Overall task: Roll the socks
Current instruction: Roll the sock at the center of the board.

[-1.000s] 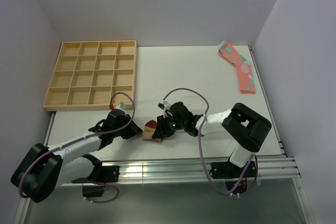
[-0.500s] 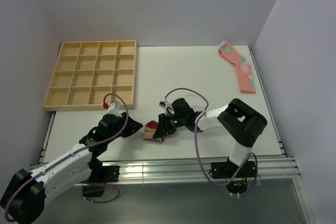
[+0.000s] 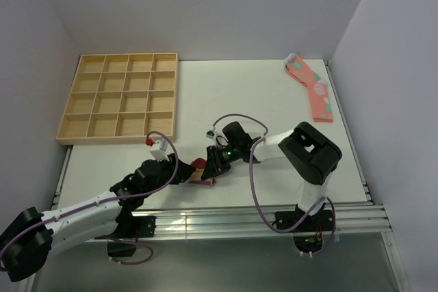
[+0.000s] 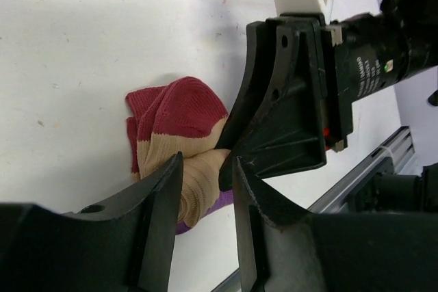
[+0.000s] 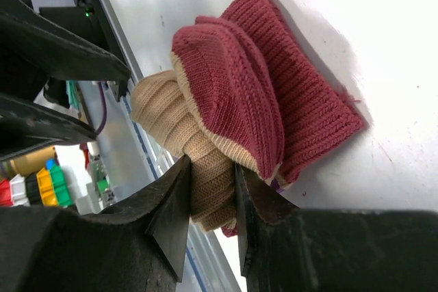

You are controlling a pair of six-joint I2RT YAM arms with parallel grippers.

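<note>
The socks (image 3: 200, 178) lie as a rolled bundle near the table's front edge, tan knit with dark red toes and a purple cuff edge. In the right wrist view my right gripper (image 5: 212, 177) is shut on the tan roll of the socks (image 5: 236, 94), the red toes folded over beside it. My right gripper (image 3: 211, 164) reaches the bundle from the right. My left gripper (image 3: 185, 171) comes from the left. In the left wrist view it (image 4: 205, 176) stands open, its tips on either side of the end of the roll (image 4: 195, 182), with bare table showing between the fingers.
A wooden compartment tray (image 3: 120, 97) sits at the back left. Salmon-pink spotted socks (image 3: 311, 87) lie at the back right by the wall. The metal rail of the table's front edge (image 3: 226, 220) runs just below the bundle.
My left arm has swung right and in toward the socks, and its jaws have opened wider. The right gripper keeps its hold and has shifted slightly left.
</note>
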